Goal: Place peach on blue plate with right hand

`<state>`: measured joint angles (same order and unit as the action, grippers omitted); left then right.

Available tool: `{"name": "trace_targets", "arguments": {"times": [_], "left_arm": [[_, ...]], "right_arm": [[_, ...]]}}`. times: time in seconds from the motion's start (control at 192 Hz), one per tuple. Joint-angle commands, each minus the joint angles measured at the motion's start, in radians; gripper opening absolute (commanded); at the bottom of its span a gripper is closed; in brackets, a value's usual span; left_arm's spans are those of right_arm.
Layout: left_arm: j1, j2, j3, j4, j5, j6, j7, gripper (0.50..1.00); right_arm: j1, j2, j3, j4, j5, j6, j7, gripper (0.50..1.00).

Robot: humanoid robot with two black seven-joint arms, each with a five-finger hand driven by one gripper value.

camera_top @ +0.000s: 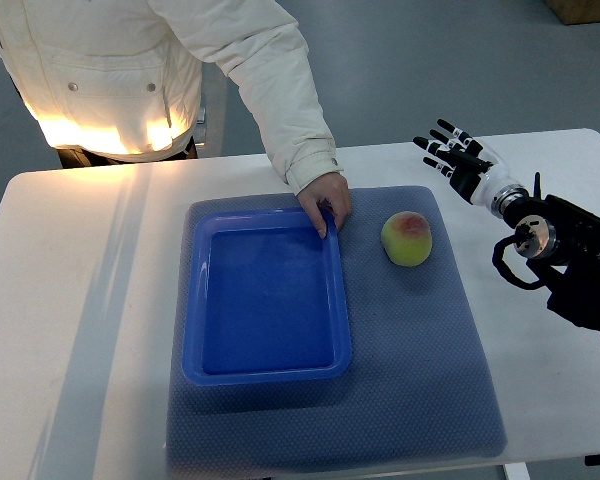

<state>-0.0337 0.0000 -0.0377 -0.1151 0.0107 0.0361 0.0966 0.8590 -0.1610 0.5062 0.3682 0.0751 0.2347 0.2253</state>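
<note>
In the top view, the right hand (452,152) hovers over the table (80,300) with fingers spread, holding nothing, well apart from the peach (407,239). The peach sits on the grey mat (420,370), just right of the blue plate (267,372). I'd come down on it from above and wait till the person's hand (326,201) is off the plate's rim. Count: one peach, one plate, one mat

Your right hand (453,152) is up over the far right side, with its arm coming in from the right edge. Its fingers (442,140) are spread out straight and hold nothing. You cannot see your left arm at all.
</note>
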Motion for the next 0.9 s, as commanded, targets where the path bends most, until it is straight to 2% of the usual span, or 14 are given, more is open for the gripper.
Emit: {"name": "trace_targets", "arguments": {"times": [0.0, 0.896], "left_arm": [[0.000, 0.000, -0.004, 0.000, 0.000, -0.001, 0.000, 1.000], [0.000, 0.000, -0.001, 0.003, 0.000, -0.001, 0.000, 1.000]], "right_arm": [[0.002, 0.000, 0.000, 0.000, 0.000, 0.000, 0.000, 0.932], [0.000, 0.000, -0.002, 0.000, -0.008, 0.041, -0.001, 0.932]]}}
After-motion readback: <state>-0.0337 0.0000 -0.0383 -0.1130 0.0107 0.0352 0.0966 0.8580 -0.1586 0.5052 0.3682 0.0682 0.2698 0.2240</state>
